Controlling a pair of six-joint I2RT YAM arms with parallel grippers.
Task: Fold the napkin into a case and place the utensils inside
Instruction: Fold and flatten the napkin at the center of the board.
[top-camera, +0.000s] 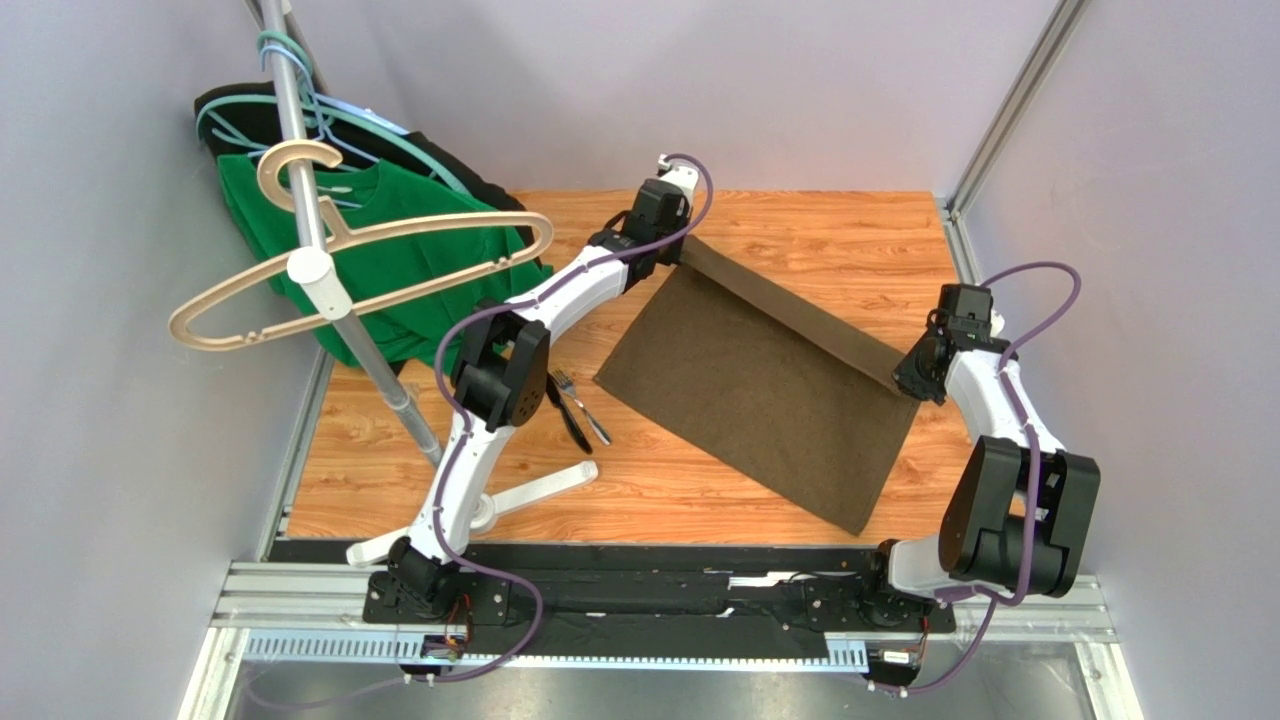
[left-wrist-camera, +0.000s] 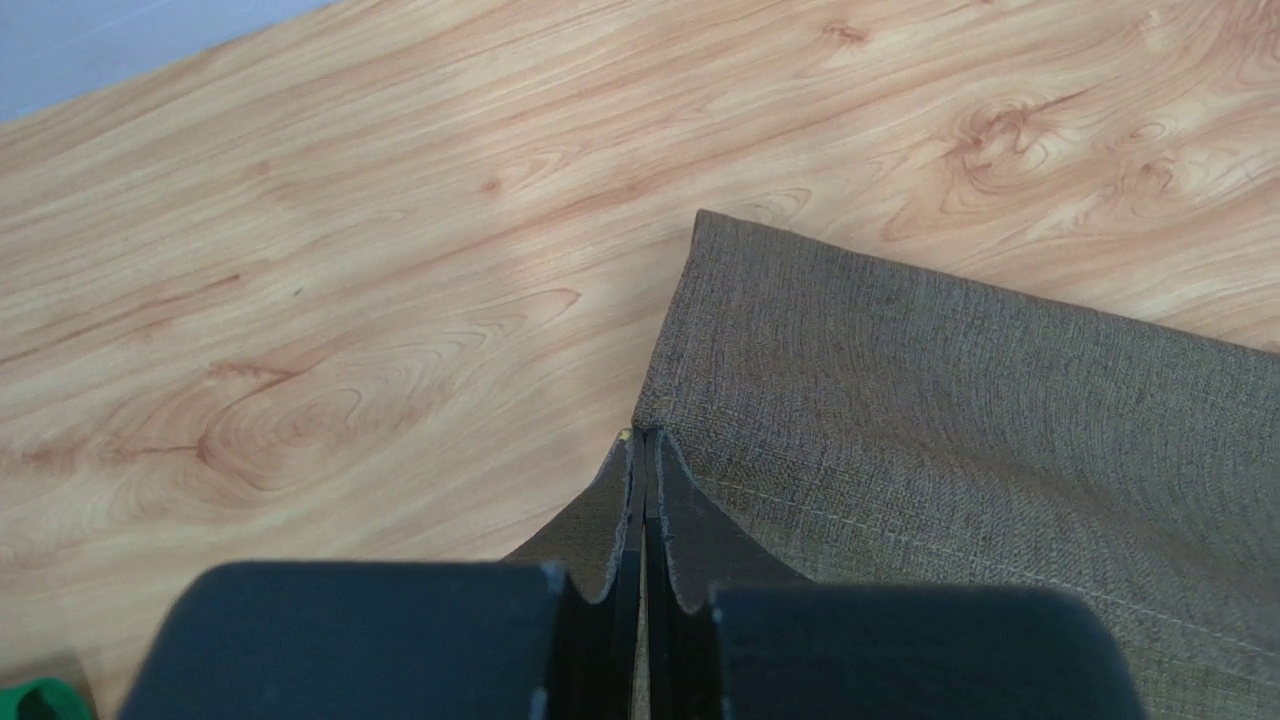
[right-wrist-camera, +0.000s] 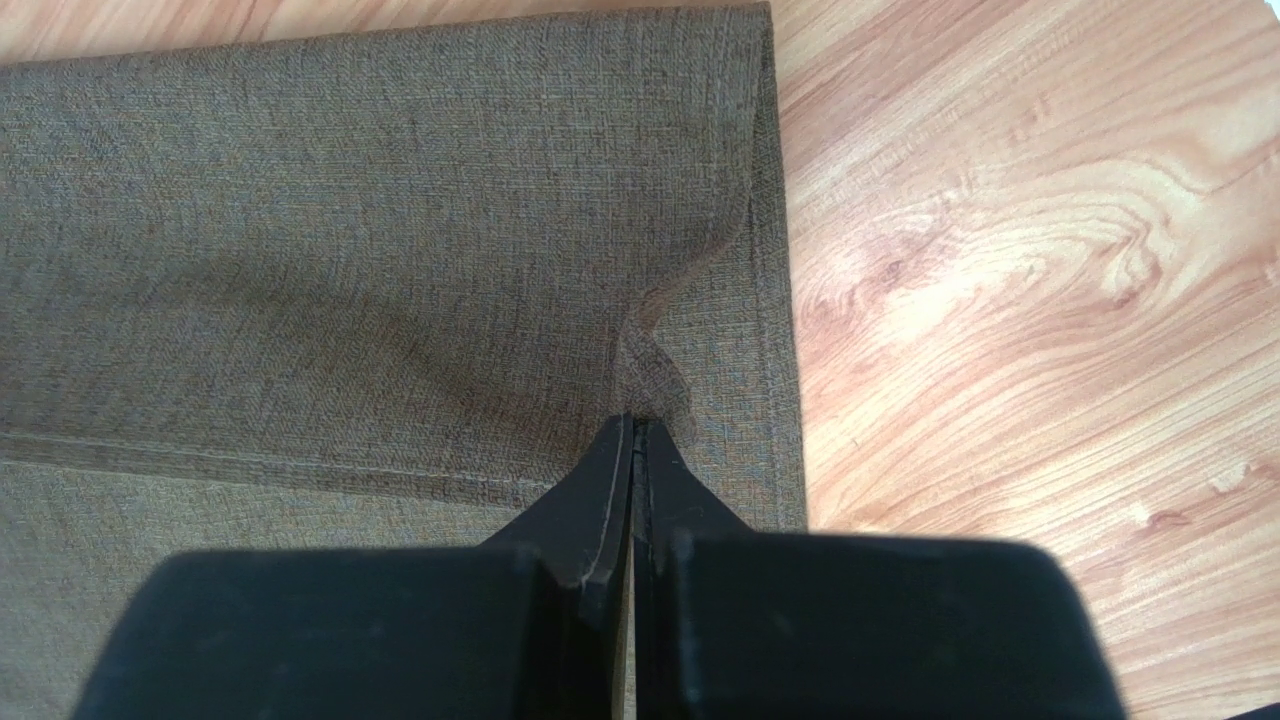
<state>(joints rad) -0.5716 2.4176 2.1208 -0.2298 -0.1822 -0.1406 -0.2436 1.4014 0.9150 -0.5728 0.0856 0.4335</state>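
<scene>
Well left of the napkin (top-camera: 751, 383), a green shirt (top-camera: 394, 225) hangs at a rack (top-camera: 368, 353). Near the napkin's left corner, the utensils (top-camera: 577, 408) lie loose on the wooden table (top-camera: 842, 225), apart from the cloth and inside nothing. The left gripper (left-wrist-camera: 646, 438), jaws pressed together, pinches the napkin's far-left corner. The napkin lies spread on the table, its far edge turned over as a narrow band. At the right end of that band the right gripper (right-wrist-camera: 634, 423), jaws pressed together, pinches the folded edge.
</scene>
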